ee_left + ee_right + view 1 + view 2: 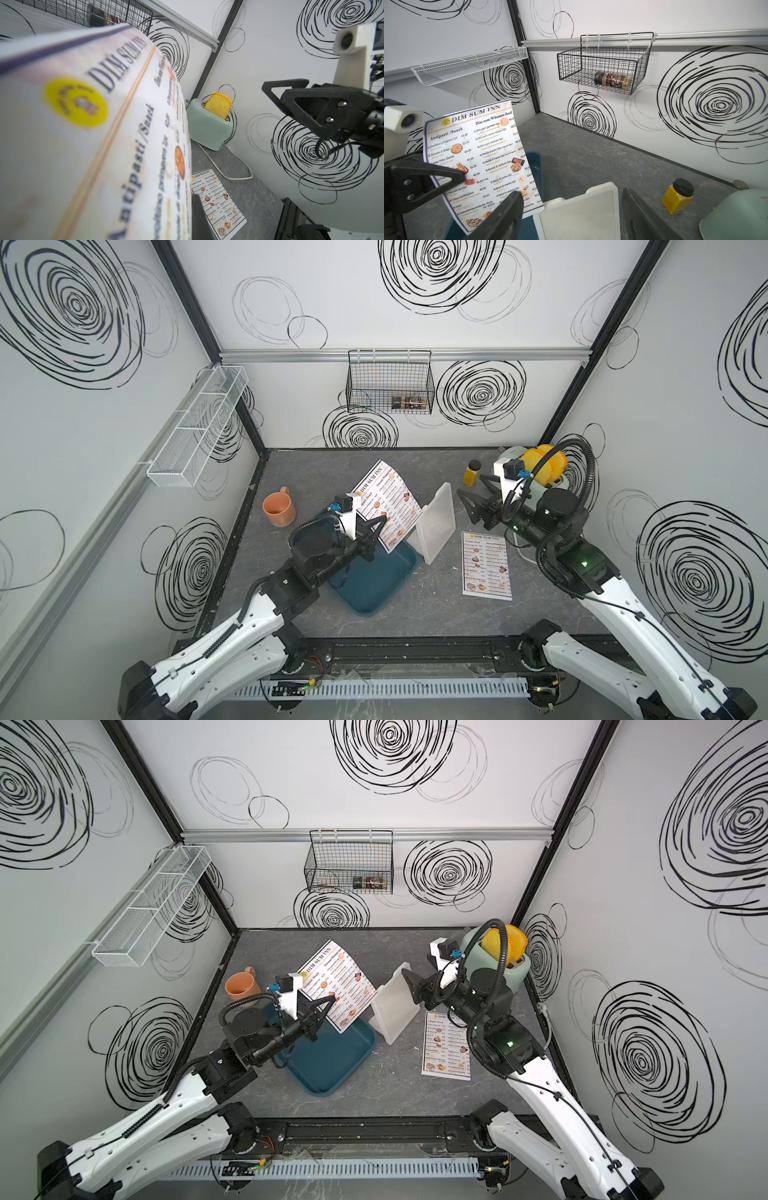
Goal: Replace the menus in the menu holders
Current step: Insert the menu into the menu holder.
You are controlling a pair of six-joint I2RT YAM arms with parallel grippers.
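One menu (388, 506) is clamped in the left jaws, held up over the tray (374, 576). The holder (434, 526), mid-surface, is seen between the spread right jaws. A second menu (486, 566) is laid flat beside it.

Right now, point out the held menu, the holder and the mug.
Held menu (397, 494): in a top view, middle of its printed face.
Holder (433, 526): in a top view, middle of its flat face.
Mug (286, 517): in a top view, its outer wall.

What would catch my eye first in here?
A colourful menu held up in the air by the left pincer, above a teal tray mid-table. Right of it stands a white menu holder, with the open right pincer close by and a second menu lying flat.
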